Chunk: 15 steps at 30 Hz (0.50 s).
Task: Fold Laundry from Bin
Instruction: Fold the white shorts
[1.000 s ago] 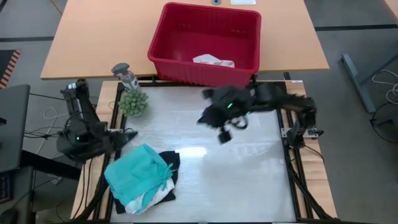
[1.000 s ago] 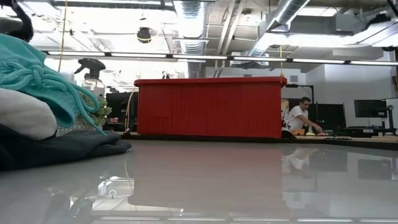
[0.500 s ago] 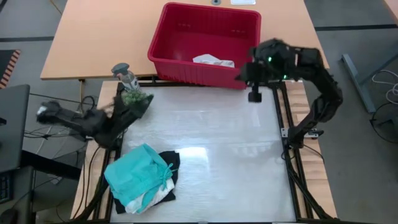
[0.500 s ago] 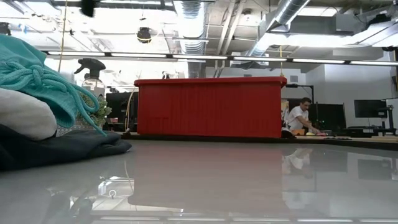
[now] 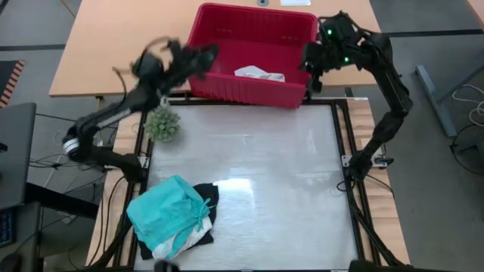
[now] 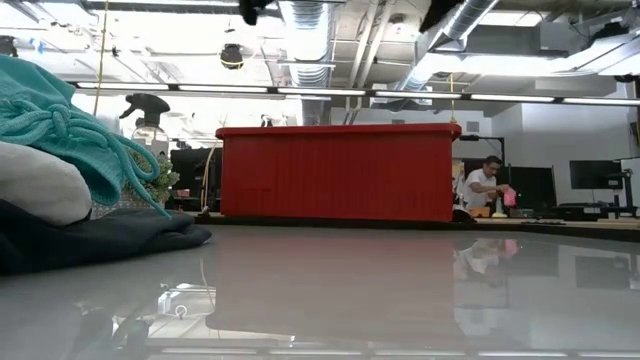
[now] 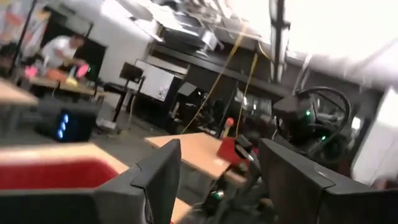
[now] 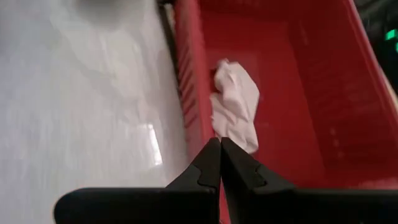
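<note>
In the bin (image 5: 227, 79), a white garment (image 5: 259, 73) lies between both grippers.

No legible text anywhere.

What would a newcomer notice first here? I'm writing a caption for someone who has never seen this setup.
The red bin at the table's far edge stands out most, with one white garment lying inside it. Both arms reach up toward it: the left gripper open by its left side, the right gripper shut by its right side. At the near left corner, a teal garment tops a small pile of laundry.
</note>
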Available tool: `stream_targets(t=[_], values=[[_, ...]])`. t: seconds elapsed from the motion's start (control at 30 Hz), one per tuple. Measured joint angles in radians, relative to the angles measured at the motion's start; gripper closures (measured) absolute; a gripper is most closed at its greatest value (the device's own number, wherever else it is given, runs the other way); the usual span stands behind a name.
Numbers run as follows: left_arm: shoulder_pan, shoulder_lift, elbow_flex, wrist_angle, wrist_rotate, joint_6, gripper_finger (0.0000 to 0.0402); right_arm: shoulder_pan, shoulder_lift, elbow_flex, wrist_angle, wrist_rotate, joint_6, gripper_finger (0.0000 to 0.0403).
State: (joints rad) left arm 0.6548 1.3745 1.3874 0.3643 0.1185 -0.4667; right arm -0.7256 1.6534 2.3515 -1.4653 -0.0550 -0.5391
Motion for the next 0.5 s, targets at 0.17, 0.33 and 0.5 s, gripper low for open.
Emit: stream_targets(t=[0.17,0.33,0.5], values=[[0.104,0.238,0.386,-0.195,0.148,0.168,0.0187,-0.065,0.039,0.0,0.0,-0.058,0.022,0.0365],[0.175,0.46,0.736,-0.408,0.181,0.348,0.0171,-0.109,0.074,0.0,0.0,-0.106,-0.014,0.0365],[0.236,0.653,0.965,-0.443,0.188,0.489,0.0154,-0.155,0.112,0.0,0.002,-0.123,-0.069,0.0365]])
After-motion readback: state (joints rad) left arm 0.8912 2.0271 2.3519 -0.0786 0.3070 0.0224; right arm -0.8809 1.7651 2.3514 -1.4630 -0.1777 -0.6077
